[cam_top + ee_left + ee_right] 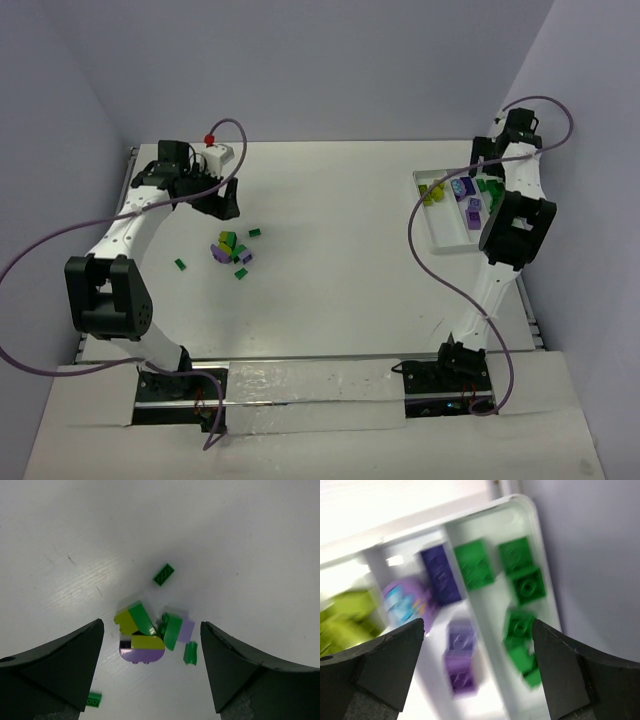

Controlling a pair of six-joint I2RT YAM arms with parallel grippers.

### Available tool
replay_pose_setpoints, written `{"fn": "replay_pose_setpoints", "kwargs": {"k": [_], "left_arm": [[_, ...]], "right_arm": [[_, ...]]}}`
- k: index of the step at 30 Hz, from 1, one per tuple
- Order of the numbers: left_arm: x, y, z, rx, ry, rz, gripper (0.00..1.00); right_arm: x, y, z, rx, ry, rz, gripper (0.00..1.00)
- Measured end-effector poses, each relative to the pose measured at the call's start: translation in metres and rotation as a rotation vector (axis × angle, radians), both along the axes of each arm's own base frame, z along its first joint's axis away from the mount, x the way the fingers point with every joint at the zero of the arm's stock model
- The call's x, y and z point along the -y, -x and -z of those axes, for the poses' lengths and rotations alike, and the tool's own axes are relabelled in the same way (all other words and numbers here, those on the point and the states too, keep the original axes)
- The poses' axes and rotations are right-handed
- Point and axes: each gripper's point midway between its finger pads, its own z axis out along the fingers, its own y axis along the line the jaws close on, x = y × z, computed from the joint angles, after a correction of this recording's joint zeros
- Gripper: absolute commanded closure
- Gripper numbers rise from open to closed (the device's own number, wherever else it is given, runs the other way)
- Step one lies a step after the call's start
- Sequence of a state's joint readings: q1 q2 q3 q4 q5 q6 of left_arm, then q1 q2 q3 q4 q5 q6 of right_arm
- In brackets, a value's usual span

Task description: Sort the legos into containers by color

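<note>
A small pile of legos (232,250) lies left of the table's middle, with green, yellow-green (127,621) and purple (142,654) pieces. Single green bricks (163,574) lie around it. My left gripper (152,625) hangs open above the pile, nothing between its fingers; from above, the left gripper (226,198) sits just behind the pile. At the far right stands the white tray (447,238), divided into compartments. My right gripper (478,622) is open over it, holding nothing. Green bricks (522,580) fill the right compartment, purple ones (460,655) the middle, yellow-green ones (345,615) the left.
A white part with a red knob (215,152) is mounted on the left gripper. One loose green brick lies left of the pile. The side wall (590,555) rises right beside the tray. Purple cables (425,250) arc over the table.
</note>
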State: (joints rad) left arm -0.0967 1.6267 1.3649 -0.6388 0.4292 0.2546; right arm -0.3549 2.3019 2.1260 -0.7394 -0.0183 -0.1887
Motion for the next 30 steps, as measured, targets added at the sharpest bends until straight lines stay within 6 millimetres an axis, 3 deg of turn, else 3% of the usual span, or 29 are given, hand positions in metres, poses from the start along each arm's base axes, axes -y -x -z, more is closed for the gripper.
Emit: {"fn": "replay_pose_setpoints", "kwargs": {"k": [3,7,10,12,15,20,24,30], "left_arm": [[-0.003,0.017,0.006,-0.018,-0.027,0.028,0.21],[-0.011,0.029,0.021,-0.054,-0.065,0.009,0.27],[-0.019,0.034,0.034,-0.085,-0.096,-0.027,0.26],[-0.023,0.035,0.037,-0.097,-0.112,-0.052,0.22],[-0.026,0.031,0.043,-0.113,-0.121,-0.09,0.15],[-0.029,0.022,0.071,-0.188,-0.137,-0.139,0.13],[-0.03,0.017,0.091,-0.244,-0.145,-0.168,0.18],[-0.024,0.008,0.104,-0.265,-0.155,-0.178,0.22]], "right_arm": [[-0.028,0.008,-0.041,0.055,-0.013,-0.045,0.0],[-0.09,0.016,-0.102,0.164,-0.019,-0.162,0.0],[-0.139,0.028,-0.123,0.202,-0.043,-0.259,0.0],[-0.166,0.036,-0.126,0.205,-0.066,-0.316,0.0],[-0.189,0.044,-0.115,0.178,-0.107,-0.358,0.0],[-0.205,0.058,-0.088,0.106,-0.159,-0.376,0.0],[-0.215,0.06,-0.085,0.098,-0.189,-0.389,0.0],[-0.24,0.065,-0.084,0.092,-0.242,-0.434,0.0]]}}
